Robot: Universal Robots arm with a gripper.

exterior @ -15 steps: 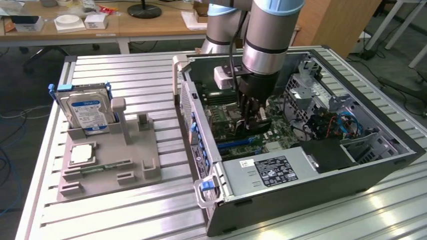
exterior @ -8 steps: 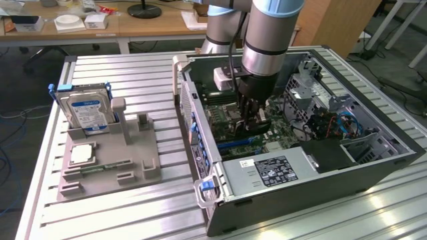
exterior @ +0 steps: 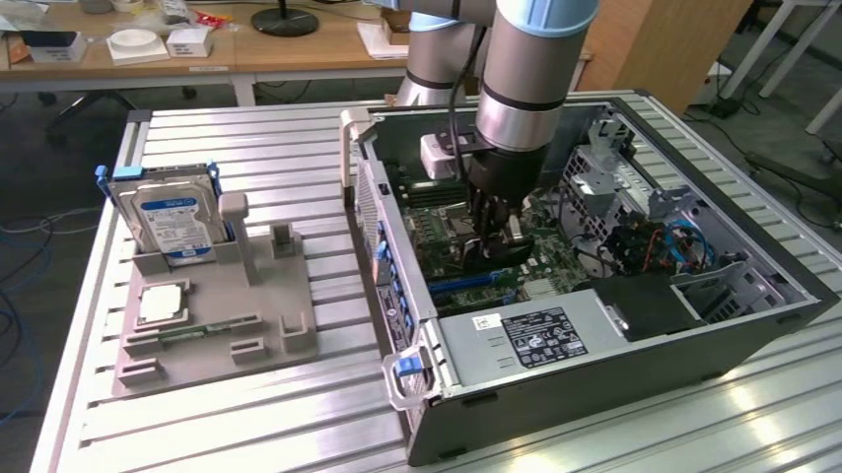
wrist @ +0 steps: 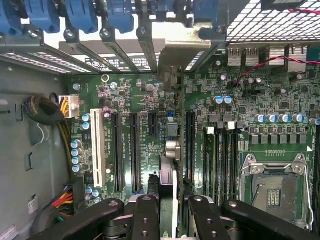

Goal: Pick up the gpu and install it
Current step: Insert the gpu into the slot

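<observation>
Grey-and-silver arm (exterior: 526, 89) comes straight down into the open black computer case (exterior: 736, 325), wrist vertical, black hand (exterior: 498, 235) pointing down at the green motherboard (wrist: 240, 100) inside the case. Hand's fingers (wrist: 146, 215) are pinched on the thin black-faced gpu card (wrist: 169, 175), one each side. Card stands on edge in the middle of the case, over the row of long black expansion slots (wrist: 135, 150), pale bracket end toward the case's rear slot openings; can't tell if it's seated. Case lies on its side on a ribbed aluminium desk (exterior: 263, 434). On the exterior view's left of the case: moulded grey fixture tray (exterior: 283, 325) holding an upright silver hard drive with blue label (exterior: 172, 222). Behind the case, a wooden bench (exterior: 263, 54) with small white boxes.
</observation>
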